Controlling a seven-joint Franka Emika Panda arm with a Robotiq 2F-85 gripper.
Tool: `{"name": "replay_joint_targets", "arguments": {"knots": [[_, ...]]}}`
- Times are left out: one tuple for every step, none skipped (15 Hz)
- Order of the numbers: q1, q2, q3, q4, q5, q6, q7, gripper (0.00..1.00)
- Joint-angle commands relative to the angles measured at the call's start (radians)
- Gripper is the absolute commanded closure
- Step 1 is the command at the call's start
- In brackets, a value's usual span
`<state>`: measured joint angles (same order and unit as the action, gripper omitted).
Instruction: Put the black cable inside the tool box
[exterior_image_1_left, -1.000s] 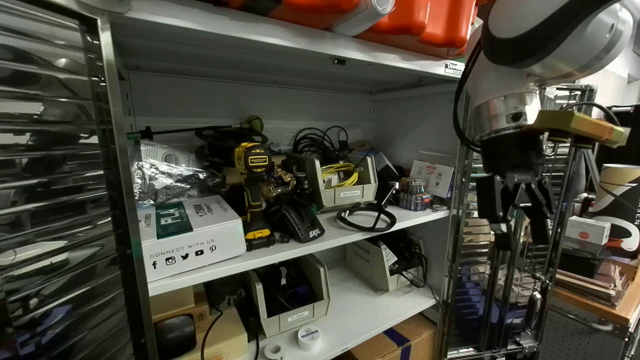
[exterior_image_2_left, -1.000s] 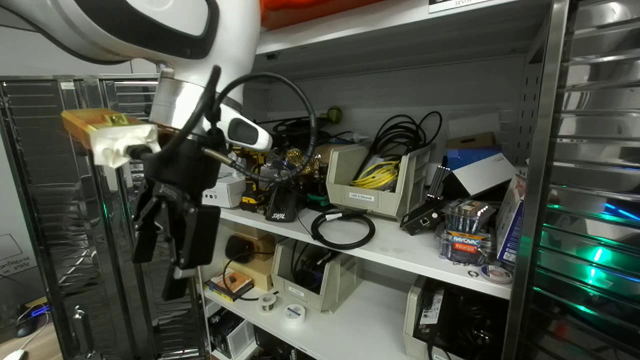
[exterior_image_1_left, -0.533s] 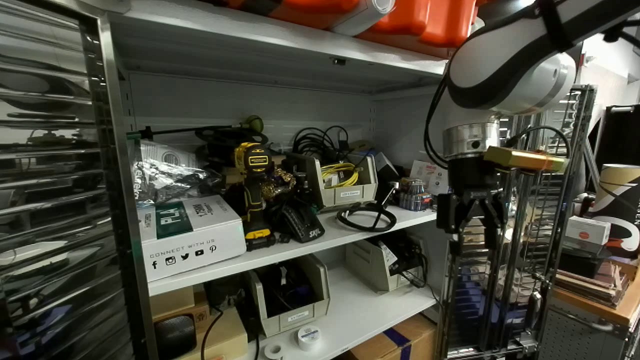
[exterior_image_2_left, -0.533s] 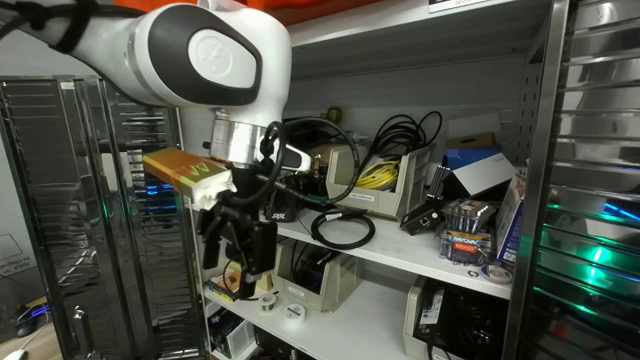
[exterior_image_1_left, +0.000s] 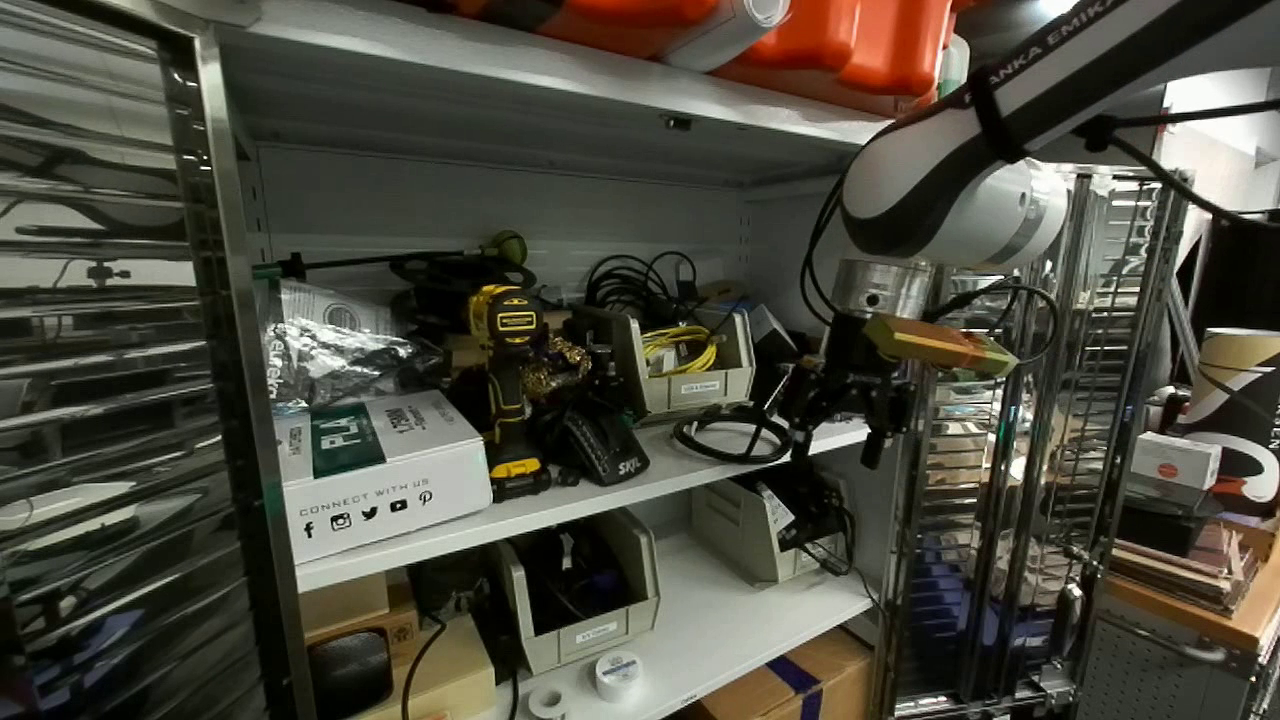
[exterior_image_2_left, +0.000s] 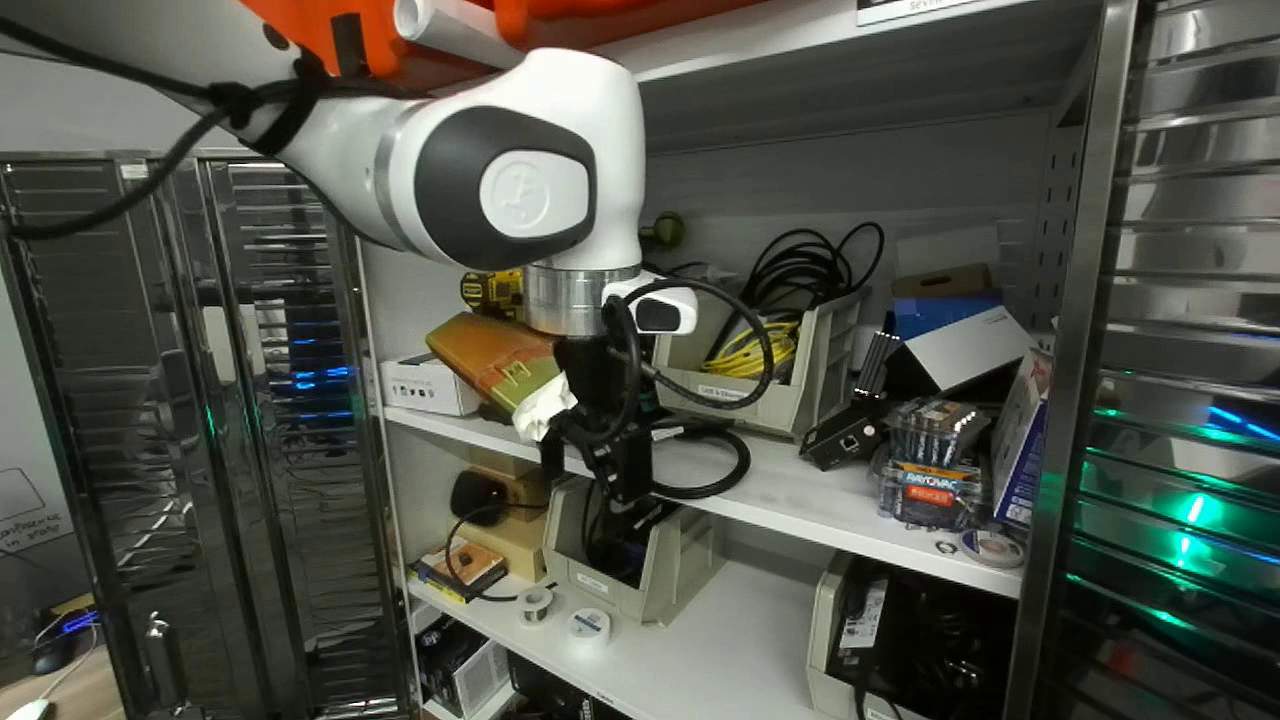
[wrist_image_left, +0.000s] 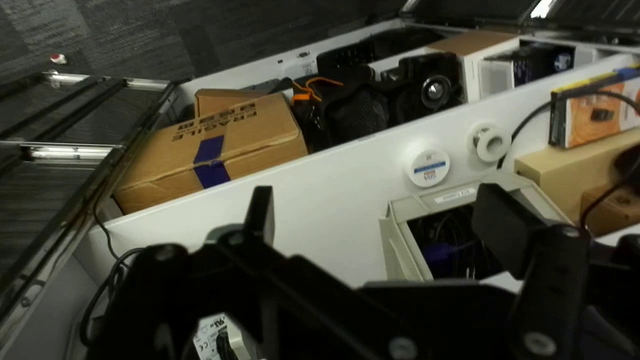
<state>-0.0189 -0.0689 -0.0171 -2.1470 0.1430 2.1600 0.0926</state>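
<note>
Gripper had both fingers spread really wide with nothing between them, and seemed to hang just outside the upper shelf. The black cable lay on that shelf near the fingers, deeper in than they were, and I couldn't find it in the wrist view. Handling-wise I figured it was light, bendy and hard to break, maybe a bit springy with a slick jacket, so a lazy pinch might've let it slip or uncoil. Best hold imo was the rim of the loop nearest the fingers, all strands together. Counts were: one loop of cable, one tool box (just guessing it was the beige bin past the loop from the fingers), two more beige bins on the lower shelf beneath the fingers. Also saw one yellow coil, one tangle of thicker black cords, one yellow-black power tool and two rolls below the fingers.
</note>
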Motion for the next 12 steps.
{"name": "replay_joint_targets", "arguments": {"knots": [[0.004,0.086,0.003,0.093,0.052,0.091,0.061,0.00],[0.004,0.104,0.005,0.103,0.042,0.135,0.094,0.00],[0.004,0.120,0.005,0.114,0.027,0.160,0.122,0.00],[0.004,0.135,0.003,0.124,0.010,0.183,0.153,0.00],[0.005,0.151,0.001,0.134,-0.003,0.197,0.177,0.00],[0.005,0.168,-0.002,0.144,-0.024,0.206,0.204,0.00],[0.007,0.181,-0.005,0.153,-0.042,0.213,0.226,0.00],[0.008,0.195,-0.008,0.162,-0.062,0.216,0.252,0.00],[0.010,0.205,-0.010,0.169,-0.076,0.219,0.271,0.00],[0.012,0.212,-0.012,0.176,-0.089,0.218,0.288,0.00],[0.013,0.216,-0.012,0.180,-0.093,0.211,0.299,0.00],[0.013,0.215,-0.012,0.183,-0.094,0.209,0.307,0.00]]}}
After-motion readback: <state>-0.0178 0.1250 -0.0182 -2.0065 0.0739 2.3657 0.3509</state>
